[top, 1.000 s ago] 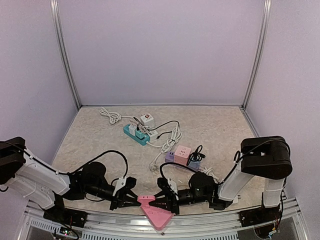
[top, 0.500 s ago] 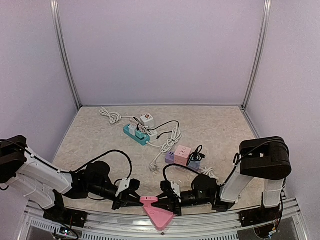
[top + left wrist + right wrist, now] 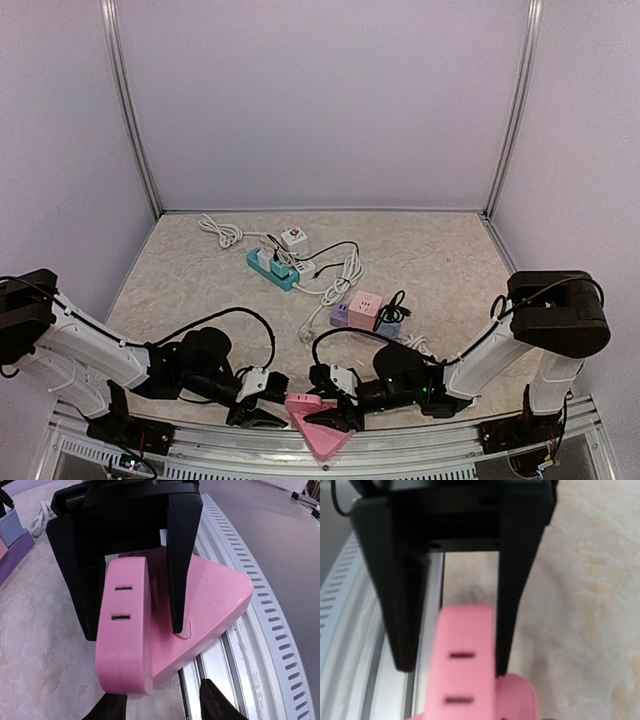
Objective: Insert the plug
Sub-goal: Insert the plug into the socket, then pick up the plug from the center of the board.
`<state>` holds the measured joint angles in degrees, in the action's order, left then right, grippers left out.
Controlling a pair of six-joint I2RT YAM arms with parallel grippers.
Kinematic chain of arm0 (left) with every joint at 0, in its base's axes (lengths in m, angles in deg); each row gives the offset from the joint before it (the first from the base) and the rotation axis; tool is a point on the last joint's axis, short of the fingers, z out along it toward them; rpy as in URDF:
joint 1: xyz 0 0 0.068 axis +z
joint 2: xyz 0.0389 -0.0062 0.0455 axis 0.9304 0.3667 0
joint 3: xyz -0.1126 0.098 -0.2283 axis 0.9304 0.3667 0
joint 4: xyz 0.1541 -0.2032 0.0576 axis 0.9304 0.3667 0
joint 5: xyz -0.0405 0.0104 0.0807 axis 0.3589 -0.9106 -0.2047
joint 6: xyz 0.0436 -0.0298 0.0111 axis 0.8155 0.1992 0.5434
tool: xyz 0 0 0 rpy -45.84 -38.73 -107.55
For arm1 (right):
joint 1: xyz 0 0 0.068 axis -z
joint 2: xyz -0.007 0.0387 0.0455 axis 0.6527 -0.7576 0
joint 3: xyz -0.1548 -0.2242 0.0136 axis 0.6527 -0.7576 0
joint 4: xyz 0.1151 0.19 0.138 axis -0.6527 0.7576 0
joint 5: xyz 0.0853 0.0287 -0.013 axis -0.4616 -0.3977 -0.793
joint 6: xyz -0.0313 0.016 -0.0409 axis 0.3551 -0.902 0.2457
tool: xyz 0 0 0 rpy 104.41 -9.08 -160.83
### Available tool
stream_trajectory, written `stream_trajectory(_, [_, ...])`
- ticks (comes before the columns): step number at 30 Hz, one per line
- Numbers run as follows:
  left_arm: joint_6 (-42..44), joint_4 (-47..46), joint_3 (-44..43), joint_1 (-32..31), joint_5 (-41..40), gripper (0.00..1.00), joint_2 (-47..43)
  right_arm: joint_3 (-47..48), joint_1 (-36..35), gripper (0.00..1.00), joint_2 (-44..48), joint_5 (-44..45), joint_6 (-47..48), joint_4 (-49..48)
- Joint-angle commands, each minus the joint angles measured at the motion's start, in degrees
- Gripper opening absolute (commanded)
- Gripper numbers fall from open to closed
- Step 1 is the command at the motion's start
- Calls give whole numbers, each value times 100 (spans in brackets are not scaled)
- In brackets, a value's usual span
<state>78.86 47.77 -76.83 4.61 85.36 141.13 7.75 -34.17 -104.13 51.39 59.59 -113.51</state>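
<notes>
At the near edge of the surface (image 3: pixel 430 250), the left hand (image 3: pixel 135 632) and the right hand (image 3: pixel 451 670) each sit half open around the pink socket block (image 3: pixel 318 428), not squeezing it; both have just let go of it, and next they must back away.

2 arms: left arm (image 3: pixel 85 352), right arm (image 3: pixel 482 356); white link shells; black joint housings; black looping cables (image 3: pixel 235 310); black tapered fingers (image 3: pixel 182 555).
</notes>
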Motion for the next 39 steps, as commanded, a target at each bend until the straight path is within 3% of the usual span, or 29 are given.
stream_trajectory(1, [122, 473, 65, -64, 19, 57, -76, -148, -105, 58, 334, 139, 201, 1271])
stream_trajectory(5, [122, 543, 65, -72, -28, 78, -180, -30, -109, 84, 622, 222, 271, 1648])
stream_trajectory(8, [179, 634, 50, -73, -130, 89, -319, 51, -107, 95, 946, 333, 330, 1949])
stream_trajectory(13, [213, 857, 39, -81, -440, 99, -615, 104, -111, 100, 1875, 740, 402, 2612])
stream_trajectory(19, [97, 1278, 73, -83, -703, 99, -1245, 686, -107, 100, 3076, 1388, -97, 4077])
stream_trajectory(25, [-191, 1611, 145, -82, -1184, 99, -1976, 1855, -80, 99, 4121, 4234, -2154, 7172])
stream_trajectory(27, [-313, 1713, 153, -33, -1249, 99, -2212, 2124, -17, 99, 4371, 4654, -3167, 8166])
stream_trajectory(32, [-515, 1804, 136, 341, -1200, 99, -2670, 2872, 667, 96, 4587, 4709, -5841, 11487])
stream_trajectory(34, [-477, 1649, 223, 492, -1263, 99, -2899, 3033, 869, 96, 4568, 4631, -6396, 12492])
stream_trajectory(36, [-498, 1481, 342, 676, -1251, 99, -3187, 2983, 939, 96, 4549, 4494, -6855, 13112])
stream_trajectory(39, [-678, 1273, 530, 1021, -1105, 99, -3497, 2467, 1147, 95, 4486, 3735, -7086, 13233])
